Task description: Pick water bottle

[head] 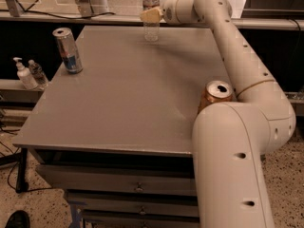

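The water bottle [151, 30], clear plastic with a white cap, stands upright at the far edge of the grey table [123, 99]. My gripper [150, 15], with cream-coloured tips, reaches in from the right at the height of the bottle's middle and overlaps it, hiding the area just below the label. My white arm [237, 56] runs from the lower right up to the far edge.
A silver and blue can [67, 50] stands at the table's left side. An orange can [216, 95] stands at the right edge, next to my arm. A white pump dispenser [23, 75] and a tiny clear bottle [37, 73] sit on a lower shelf at the left.
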### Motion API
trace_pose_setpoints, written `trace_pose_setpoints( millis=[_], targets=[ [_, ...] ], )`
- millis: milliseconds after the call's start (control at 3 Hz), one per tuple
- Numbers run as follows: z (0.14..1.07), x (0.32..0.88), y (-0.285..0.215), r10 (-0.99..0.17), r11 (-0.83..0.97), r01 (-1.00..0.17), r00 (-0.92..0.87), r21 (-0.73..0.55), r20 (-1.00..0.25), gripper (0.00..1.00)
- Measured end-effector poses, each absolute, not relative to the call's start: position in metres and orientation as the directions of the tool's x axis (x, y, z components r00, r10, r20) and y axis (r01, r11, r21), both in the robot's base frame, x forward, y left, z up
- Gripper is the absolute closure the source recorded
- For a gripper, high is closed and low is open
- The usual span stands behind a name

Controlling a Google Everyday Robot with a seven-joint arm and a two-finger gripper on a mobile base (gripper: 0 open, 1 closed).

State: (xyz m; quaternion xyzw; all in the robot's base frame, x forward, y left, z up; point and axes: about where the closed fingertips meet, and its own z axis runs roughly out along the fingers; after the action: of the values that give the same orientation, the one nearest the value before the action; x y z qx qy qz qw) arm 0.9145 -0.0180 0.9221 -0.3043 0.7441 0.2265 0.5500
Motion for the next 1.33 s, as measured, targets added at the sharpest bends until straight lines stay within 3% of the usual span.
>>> trace_pose_setpoints(
  millis=[667,1000,1333],
  targets=[
    [0.917,0.915,-0.027,-0.206,0.719,-0.695,-0.222,0.006,-0.953,0.86],
    [0.922,0.907,-0.036,-0.195,0.72,-0.694,-0.223,0.015,-0.955,1.0],
    [0.939,0.888,-0.049,-0.175,0.712,-0.702,-0.207,0.021,-0.963,1.0]
  ],
)
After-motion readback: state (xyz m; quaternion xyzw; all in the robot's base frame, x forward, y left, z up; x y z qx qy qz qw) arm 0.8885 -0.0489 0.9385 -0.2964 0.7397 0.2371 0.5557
